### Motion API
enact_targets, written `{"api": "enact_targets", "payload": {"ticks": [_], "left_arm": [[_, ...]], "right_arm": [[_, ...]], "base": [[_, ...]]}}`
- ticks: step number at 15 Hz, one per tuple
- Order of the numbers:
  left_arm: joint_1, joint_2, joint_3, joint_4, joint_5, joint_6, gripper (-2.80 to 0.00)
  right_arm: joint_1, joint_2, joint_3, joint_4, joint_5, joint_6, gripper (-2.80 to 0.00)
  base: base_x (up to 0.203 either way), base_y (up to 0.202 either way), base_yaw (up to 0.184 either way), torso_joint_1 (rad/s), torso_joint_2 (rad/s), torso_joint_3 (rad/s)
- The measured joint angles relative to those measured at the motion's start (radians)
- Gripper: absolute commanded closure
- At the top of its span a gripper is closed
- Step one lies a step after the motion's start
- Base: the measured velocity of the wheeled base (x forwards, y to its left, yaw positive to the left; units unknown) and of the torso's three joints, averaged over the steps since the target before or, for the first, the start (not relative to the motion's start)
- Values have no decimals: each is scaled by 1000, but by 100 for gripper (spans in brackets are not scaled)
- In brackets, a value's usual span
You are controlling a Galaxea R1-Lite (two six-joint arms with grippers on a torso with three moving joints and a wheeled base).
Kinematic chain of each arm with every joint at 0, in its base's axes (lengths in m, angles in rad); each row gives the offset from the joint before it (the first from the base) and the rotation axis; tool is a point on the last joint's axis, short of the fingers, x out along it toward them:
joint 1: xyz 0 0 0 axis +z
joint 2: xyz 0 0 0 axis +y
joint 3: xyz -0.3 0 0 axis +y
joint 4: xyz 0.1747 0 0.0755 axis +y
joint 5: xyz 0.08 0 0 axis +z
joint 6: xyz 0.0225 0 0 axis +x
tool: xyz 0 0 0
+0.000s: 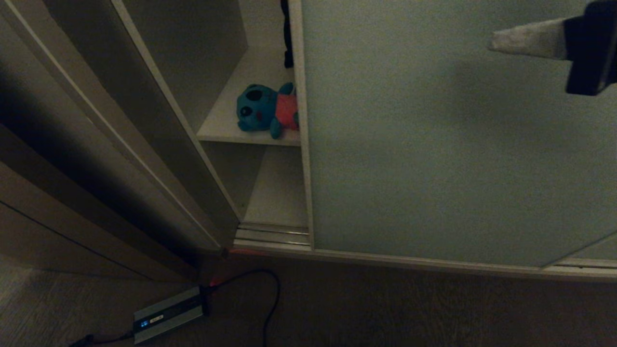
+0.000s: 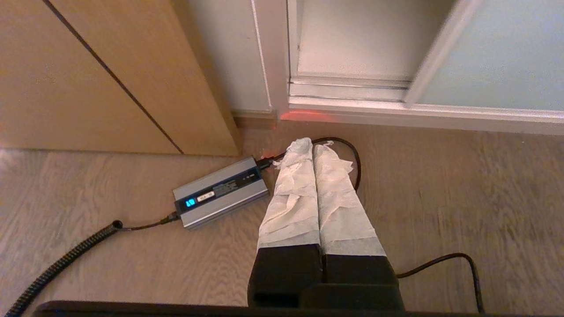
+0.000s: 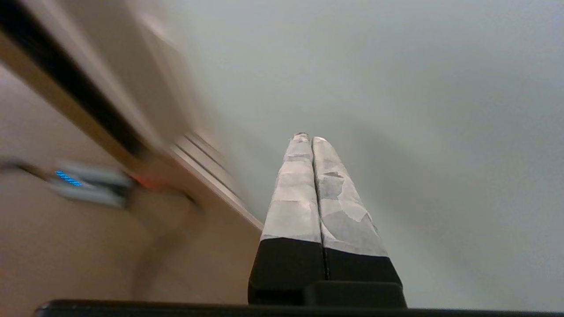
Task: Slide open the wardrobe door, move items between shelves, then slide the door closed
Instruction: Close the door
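On the upper shelf (image 1: 226,127), w/ an empty lower shelf (image 1: 279,193) beneath, lies the teal-blue plush toy (image 1: 266,111) in a pink shirt, just beside the sliding wardrobe door (image 1: 434,144), whose pale frame edge hides part of it; a dark cloth (image 1: 287,33) shows further back at that same edge. Right gripper (image 1: 491,44) is up in front of the door panel near the top right of head view, taped fingers pressed together, holding nothing. Left gripper (image 2: 307,143) is also closed & empty, parked low over the wood floor (image 2: 440,198), just above a grey power brick (image 2: 220,192) and its black cable (image 2: 66,259).
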State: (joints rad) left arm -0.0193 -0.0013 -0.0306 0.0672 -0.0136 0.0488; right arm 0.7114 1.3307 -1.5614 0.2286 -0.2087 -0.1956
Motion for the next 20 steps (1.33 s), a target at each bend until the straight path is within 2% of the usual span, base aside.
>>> {"api": "enact_targets", "payload": {"ticks": [1,3,6,8,10,12,15,18,20], "left_arm": [[0,0,0,0,0,0,0],[-1,0,0,0,0,0,0],[-1,0,0,0,0,0,0],[-1,0,0,0,0,0,0],[-1,0,0,0,0,0,0],[-1,0,0,0,0,0,0],[-1,0,0,0,0,-1,0],[-1,0,0,0,0,0,0],[-1,0,0,0,0,0,0]], "right_arm": [[-54,-37,-1,63,-1,-22,0],[-212,-99,2,133,-1,-28,0],[-561,-178,51,179,10,-12,0],[-820,-222,133,188,9,1,0],[-1047,-253,234,198,-14,30,0],[-1238,-272,322,204,-26,71,0],[-1440,-257,369,195,16,150,0],[-1496,-184,364,68,133,235,0],[-1498,-130,367,-74,249,254,0]], "base": [[0,0,0,0,0,0],[0,0,0,0,0,0],[0,0,0,0,0,0],[0,0,0,0,0,0],[0,0,0,0,0,0],[0,0,0,0,0,0],[0,0,0,0,0,0],[0,0,0,0,0,0],[0,0,0,0,0,0]]}}
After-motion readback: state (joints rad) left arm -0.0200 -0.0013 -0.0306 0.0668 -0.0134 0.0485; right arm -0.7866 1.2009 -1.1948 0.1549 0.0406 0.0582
